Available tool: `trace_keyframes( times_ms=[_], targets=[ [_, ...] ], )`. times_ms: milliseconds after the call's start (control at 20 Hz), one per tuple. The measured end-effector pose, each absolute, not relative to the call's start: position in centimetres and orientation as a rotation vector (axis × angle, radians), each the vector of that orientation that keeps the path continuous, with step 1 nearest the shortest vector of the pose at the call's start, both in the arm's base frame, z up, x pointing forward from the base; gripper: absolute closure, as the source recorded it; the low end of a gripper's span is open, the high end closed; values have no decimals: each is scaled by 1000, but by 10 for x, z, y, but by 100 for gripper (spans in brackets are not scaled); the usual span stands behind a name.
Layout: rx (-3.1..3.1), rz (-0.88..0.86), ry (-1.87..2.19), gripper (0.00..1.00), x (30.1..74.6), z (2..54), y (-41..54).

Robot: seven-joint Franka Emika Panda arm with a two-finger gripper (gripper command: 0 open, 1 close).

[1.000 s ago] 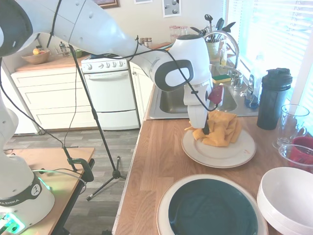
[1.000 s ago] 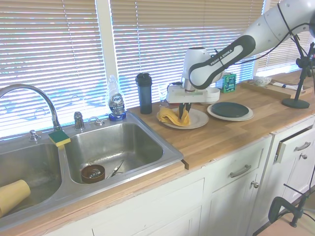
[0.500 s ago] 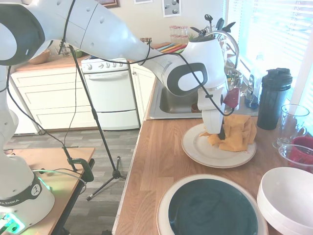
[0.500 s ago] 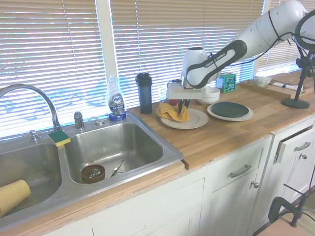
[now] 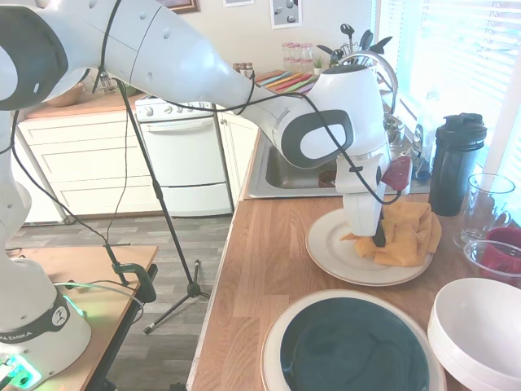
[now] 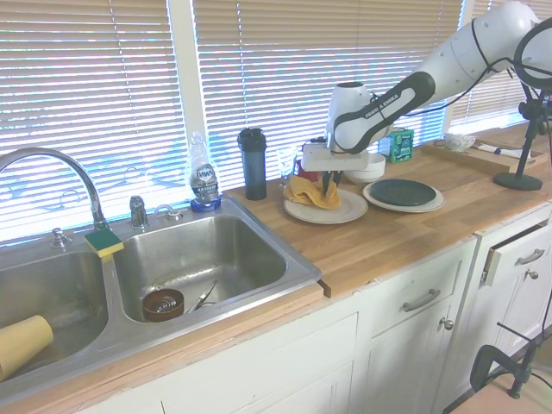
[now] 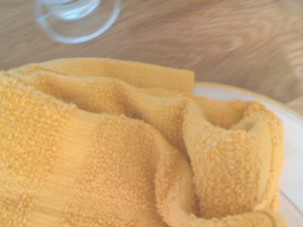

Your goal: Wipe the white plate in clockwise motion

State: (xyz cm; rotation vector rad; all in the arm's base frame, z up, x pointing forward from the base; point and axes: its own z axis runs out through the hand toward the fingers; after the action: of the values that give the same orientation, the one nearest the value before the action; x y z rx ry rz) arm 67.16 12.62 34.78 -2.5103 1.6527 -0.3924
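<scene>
While the gripper (image 5: pixel 378 239) presses a bunched yellow cloth (image 5: pixel 404 233) onto the white plate (image 5: pixel 335 244), your best course is steady downward pressure and an even circular sweep, so the towel drags across the glaze rather than skidding off it. The plate sits on the wooden counter (image 5: pixel 260 269) just beyond the sink (image 6: pixel 185 259), with a larger teal-centred plate (image 5: pixel 352 346) at about six o'clock from it in the first exterior view and a black tumbler (image 5: pixel 455 163) at roughly one o'clock. The fingers look pinched shut on a fold of the cloth, though the towel hides their tips.

Judging by these views, an edge of the towel reaches the plate's rim toward the clear glass (image 7: pixel 75 19). Keep the arc tight, or the trailing fabric may catch the glass or nudge the plate along the counter. The bare near half of the plate, around nine o'clock in the first exterior view, probably needs the next pass.

Compared with a second ago, the cloth has travelled from the plate's sink-side edge toward the window side, and the arm has swung with it. The plate itself appears to have slid slightly the same way.
</scene>
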Motion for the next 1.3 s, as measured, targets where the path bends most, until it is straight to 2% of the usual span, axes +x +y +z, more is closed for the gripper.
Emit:
trace_keyframes(
  times_ms=[250, 650, 1000, 1300],
  targets=[
    [-2520, -398, 1665, 100, 665, 348, 112],
    [-2559, -365, 1656, 100, 619, 358, 108],
    [-2612, -316, 1597, 100, 574, 359, 130],
    [-2622, -295, 1555, 100, 561, 363, 159]
  ],
)
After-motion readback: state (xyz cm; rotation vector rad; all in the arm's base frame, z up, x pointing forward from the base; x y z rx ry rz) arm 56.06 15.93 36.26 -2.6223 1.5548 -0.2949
